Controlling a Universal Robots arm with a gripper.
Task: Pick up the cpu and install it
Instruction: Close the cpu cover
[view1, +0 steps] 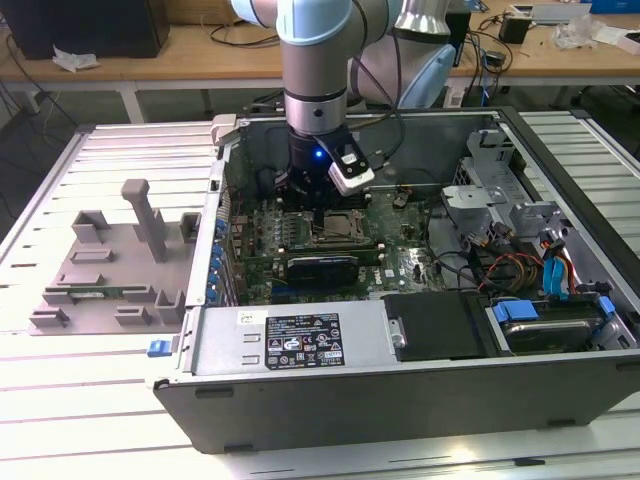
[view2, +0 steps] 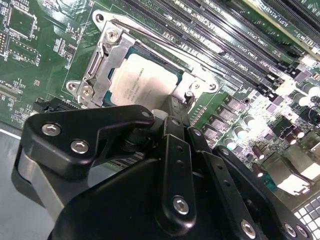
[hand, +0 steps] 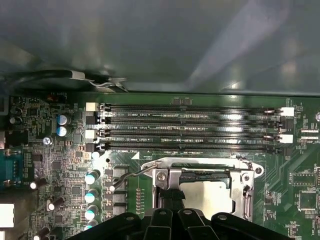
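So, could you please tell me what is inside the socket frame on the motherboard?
The cpu lies inside the socket frame, silver top showing in both wrist views. The tool covers one edge of it, so its seating there cannot be seen.

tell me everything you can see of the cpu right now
The cpu is a small flat square chip with a dull silver-grey metal top bearing faint print. It lies flat inside the metal-rimmed socket frame on the green motherboard, beside the memory slots. The gripper hangs over one edge; contact cannot be told.
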